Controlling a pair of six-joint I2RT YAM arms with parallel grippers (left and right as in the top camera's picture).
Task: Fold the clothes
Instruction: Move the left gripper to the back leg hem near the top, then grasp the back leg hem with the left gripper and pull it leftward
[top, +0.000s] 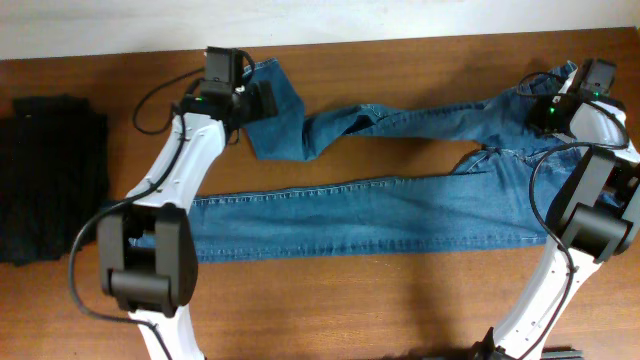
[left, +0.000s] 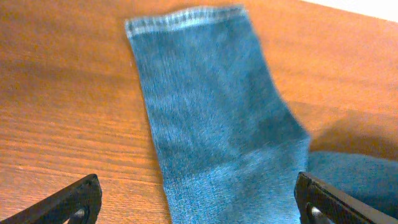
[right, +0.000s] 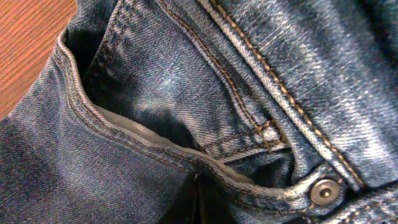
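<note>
left gripper (left: 198, 202) hangs wide open over a crooked leg of the jeans (top: 400, 200); right gripper (top: 553, 112) pinches the edge of a pocket opening. straightening step; next, grasp that leg's hem.

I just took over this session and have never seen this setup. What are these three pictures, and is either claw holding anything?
Two robot arms work at a wooden table. The top picture looks down from above; the other two come from cameras on each wrist. A pair of jeans lies spread across the table, with a black pile of clothes at the far left. The left gripper is open above a trouser leg's hem end, holding nothing. The right gripper is at a pocket opening and shut; its camera shows only denim close up, so whether it pinches cloth is unclear.
</note>
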